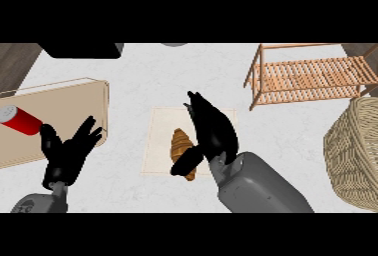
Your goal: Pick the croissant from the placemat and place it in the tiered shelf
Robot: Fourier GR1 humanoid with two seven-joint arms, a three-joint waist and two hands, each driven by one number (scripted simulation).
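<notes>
My right hand (212, 131) sits at centre frame, black, fingers straight and pointing toward the top of the picture, thumb angled down and to the left. Nothing is pinched; the hand is spread. The thumb tip lies over the lower end of the golden-brown curved croissant (179, 144), which rests lengthwise on the pale beige rectangular placemat (157, 150) just left of my palm. Whether the thumb touches the pastry, I cannot tell. My grey forearm runs from the wrist down to the lower right.

My left hand (68, 151) shows at lower left, fingers up and splayed, holding nothing, resting beside the edge of a light wooden cutting board (70, 102). A red cylindrical can with a grey top (18, 120) lies on that board at far left.

Upper right: the slatted light-wood tiered shelf (310, 75), well apart from the croissant. Right edge, below it: a woven wicker basket (354, 150), partly cut off by the frame. A black object (81, 50) sits at the top left. The counter (148, 75) is white, marbled.
</notes>
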